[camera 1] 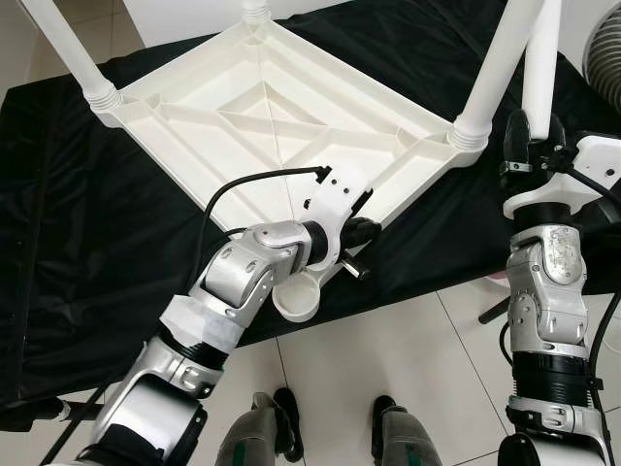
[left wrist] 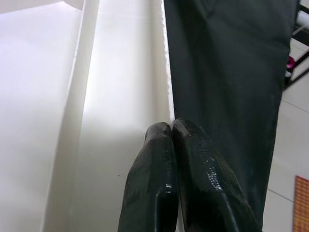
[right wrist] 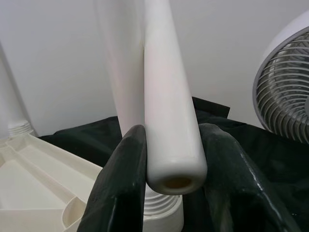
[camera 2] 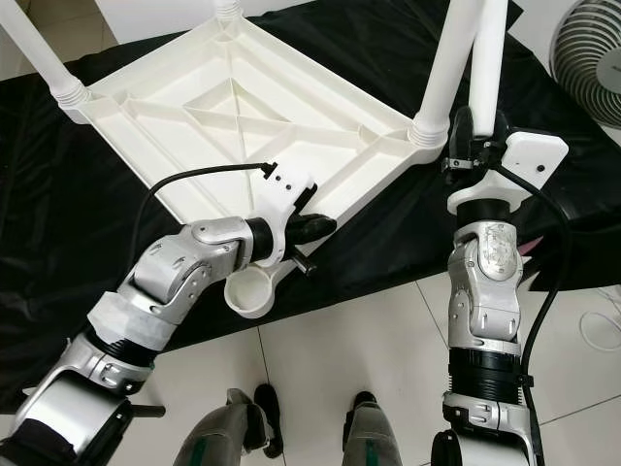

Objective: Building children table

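Upturned tabletop (camera 1: 262, 116) on cloth (camera 1: 78, 214), fan (camera 2: 587, 53) right

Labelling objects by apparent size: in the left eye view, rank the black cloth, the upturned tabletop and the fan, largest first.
1. Black cloth
2. Upturned tabletop
3. Fan, cut off at the frame edge, so its full size is unsure.

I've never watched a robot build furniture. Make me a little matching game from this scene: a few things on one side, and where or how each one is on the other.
Things:
1. loose table leg
2. tabletop
3. left gripper
4. fan

States:
A. lying upside down on the black cloth
B. fingers together at the tabletop's near edge
C. standing on the robot's far right
D. clamped in the right gripper

Pairs: 1-D, 2-A, 3-B, 4-C
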Robot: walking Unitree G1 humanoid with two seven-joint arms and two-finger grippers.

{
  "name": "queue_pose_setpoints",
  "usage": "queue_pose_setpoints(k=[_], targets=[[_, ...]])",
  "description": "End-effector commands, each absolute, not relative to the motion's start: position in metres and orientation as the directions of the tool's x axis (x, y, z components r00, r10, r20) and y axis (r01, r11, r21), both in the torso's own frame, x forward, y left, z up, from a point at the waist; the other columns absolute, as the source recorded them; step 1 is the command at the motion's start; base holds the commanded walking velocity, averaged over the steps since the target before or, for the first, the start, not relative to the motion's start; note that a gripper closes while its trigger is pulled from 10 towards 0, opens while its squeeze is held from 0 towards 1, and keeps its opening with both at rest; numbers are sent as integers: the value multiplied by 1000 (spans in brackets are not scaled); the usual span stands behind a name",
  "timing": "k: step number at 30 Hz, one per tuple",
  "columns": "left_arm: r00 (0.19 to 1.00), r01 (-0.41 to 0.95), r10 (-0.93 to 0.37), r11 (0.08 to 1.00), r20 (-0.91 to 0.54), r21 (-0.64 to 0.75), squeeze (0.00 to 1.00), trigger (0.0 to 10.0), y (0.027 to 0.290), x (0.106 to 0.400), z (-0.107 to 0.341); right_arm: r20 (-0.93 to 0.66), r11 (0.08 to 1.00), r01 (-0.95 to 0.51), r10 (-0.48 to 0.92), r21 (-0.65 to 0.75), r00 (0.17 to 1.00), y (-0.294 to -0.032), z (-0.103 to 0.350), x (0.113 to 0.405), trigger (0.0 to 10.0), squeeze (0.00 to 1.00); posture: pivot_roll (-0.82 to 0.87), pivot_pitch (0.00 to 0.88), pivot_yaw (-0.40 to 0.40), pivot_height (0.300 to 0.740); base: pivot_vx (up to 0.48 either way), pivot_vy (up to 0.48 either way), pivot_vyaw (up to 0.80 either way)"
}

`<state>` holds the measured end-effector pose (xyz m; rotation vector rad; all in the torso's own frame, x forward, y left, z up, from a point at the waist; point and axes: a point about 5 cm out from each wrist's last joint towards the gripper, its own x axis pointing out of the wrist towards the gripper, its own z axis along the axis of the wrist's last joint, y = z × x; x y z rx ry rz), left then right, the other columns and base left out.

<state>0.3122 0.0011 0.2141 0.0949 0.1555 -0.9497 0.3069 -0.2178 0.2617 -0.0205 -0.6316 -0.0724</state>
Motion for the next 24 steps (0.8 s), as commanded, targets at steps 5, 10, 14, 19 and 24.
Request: queue_pose_setpoints(k=[5, 10, 14, 19, 24], targets=[[439, 898, -889, 437, -130, 51, 1000, 10000, 0, 294, 219, 636, 999, 39, -23, -11, 771, -207, 272, 303, 10000, 0, -103, 236, 156, 740, 0, 0, 0], [349, 936, -932, 341, -96, 88, 1000, 10000, 5, 284, 226, 662, 999, 25, -6, -20, 749, -203, 279, 302, 10000, 0, -103, 236, 156, 740, 0, 0, 0], [260, 958, -964, 249, -63, 142, 0, 10000, 18, 276, 243, 710, 999, -9, 40, -48, 703, -193, 294, 302, 10000, 0, -96, 226, 162, 740, 0, 0, 0], [265, 957, -964, 258, -35, 131, 0, 10000, 25, 281, 252, 742, 997, -29, 76, -76, 666, -186, 305, 301, 10000, 0, -87, 225, 164, 740, 0, 0, 0], [329, 936, -944, 323, -15, 140, 0, 10000, 39, 290, 259, 808, 992, -64, 122, -105, 576, -174, 331, 296, 10000, 0, -88, 225, 167, 740, 0, 0, 0]])
